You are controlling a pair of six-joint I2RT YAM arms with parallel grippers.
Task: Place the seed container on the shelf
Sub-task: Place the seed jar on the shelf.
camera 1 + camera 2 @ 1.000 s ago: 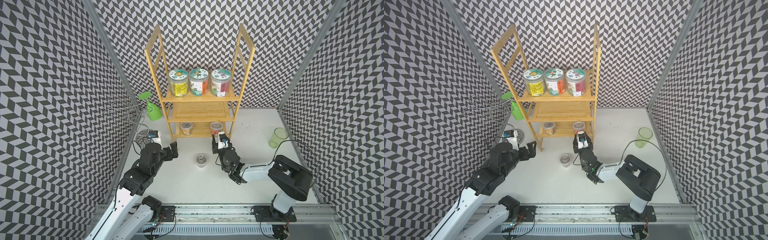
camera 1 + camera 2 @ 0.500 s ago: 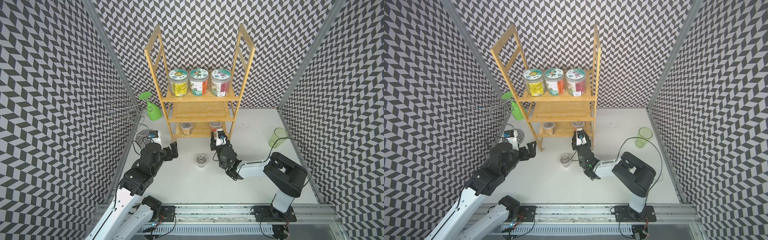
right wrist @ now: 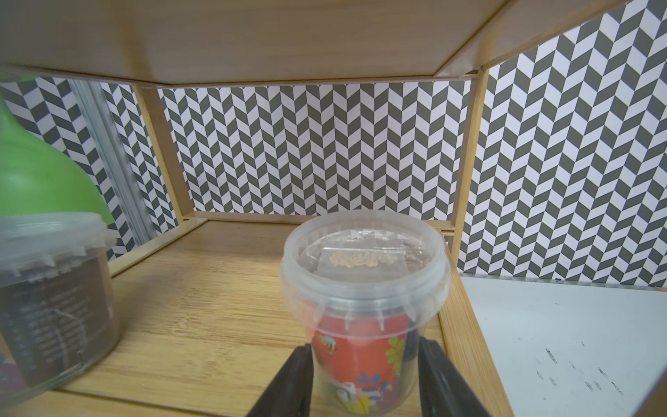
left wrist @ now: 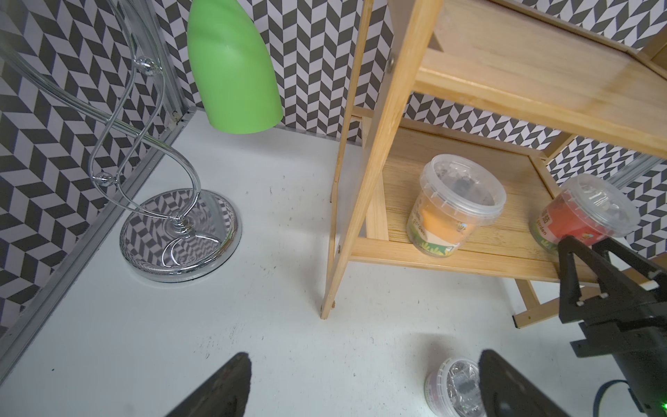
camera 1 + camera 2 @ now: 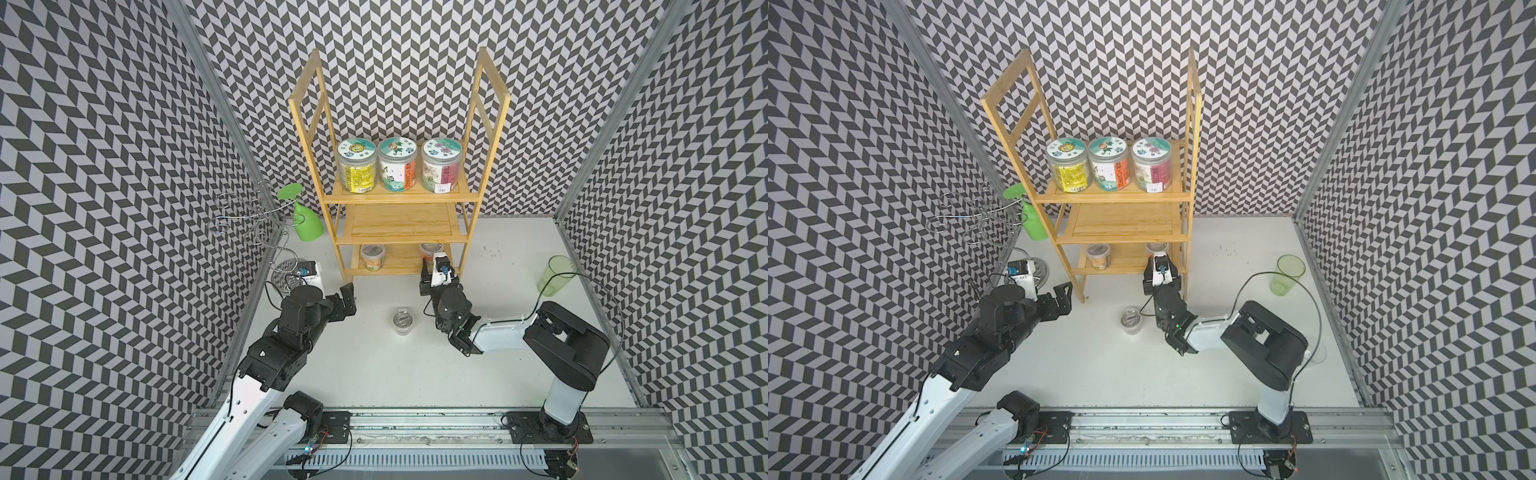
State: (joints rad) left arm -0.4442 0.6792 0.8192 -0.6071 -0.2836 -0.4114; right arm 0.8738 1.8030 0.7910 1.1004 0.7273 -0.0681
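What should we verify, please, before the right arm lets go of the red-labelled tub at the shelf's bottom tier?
1. Grip: the right gripper has its fingers against both lower sides of the red seed container: ok.
2. Container is over the shelf's bottom tier: ok.
3. Base seated flat on that tier: cannot tell, since the fingers hide it.
4. Gap to the orange container beside it: ok.
5. Lid clear of the middle tier above: ok.
6. Left gripper open and apart from the shelf: ok.
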